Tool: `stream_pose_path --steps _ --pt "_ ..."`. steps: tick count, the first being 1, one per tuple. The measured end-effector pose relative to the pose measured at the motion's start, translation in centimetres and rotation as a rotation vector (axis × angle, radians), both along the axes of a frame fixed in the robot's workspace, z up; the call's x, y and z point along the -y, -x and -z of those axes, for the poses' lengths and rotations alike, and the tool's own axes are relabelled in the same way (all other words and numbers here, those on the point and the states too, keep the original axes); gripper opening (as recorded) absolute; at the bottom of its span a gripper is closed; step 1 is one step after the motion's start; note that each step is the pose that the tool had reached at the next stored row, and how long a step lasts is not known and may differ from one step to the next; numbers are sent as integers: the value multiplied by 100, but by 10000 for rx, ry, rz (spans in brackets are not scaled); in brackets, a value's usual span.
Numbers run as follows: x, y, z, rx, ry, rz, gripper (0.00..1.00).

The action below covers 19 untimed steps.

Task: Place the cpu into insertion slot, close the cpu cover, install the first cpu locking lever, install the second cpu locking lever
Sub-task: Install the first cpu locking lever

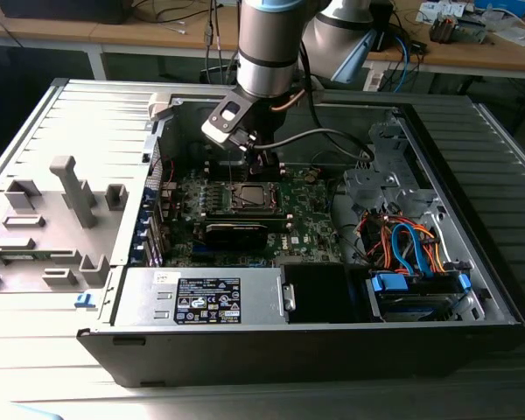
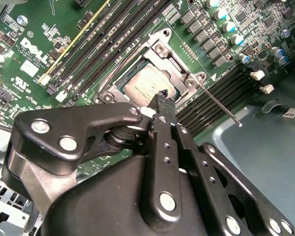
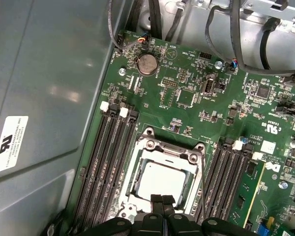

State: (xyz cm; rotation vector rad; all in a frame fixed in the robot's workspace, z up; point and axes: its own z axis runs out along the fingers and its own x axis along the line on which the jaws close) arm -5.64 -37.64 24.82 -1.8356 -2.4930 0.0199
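Note:
The cpu (image 3: 162, 179) lies flat in the insertion slot (image 1: 249, 197) on the green motherboard, its silvery top showing in both wrist views (image 2: 142, 83). The cpu cover (image 3: 164, 151) lies down around it as a dull metal frame (image 2: 179, 66). My gripper (image 3: 162, 199) is shut, its two fingers pressed together with nothing between them. The tips (image 2: 163, 96) sit at the edge of the socket, right over the cover's rim. A thin metal locking lever (image 2: 219, 103) sticks out loose from the socket's corner. In the exterior view the gripper (image 1: 264, 171) hangs just above the socket.
Long black memory slots (image 3: 113, 162) run along both sides of the socket. A black heatsink block (image 1: 236, 232) sits in front of it, then the power supply (image 1: 210, 297). Coloured cables (image 1: 402, 245) and a drive bay fill the exterior view's right. The case wall (image 3: 44, 98) stands close by.

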Motion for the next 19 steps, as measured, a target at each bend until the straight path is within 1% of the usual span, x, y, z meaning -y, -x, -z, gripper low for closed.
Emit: stream_pose_path --steps 4,8,19 --pt "0 0 0 0 0 -76 11" --pt "0 0 0 0 0 -376 11" --pt "0 0 0 0 0 -568 11"
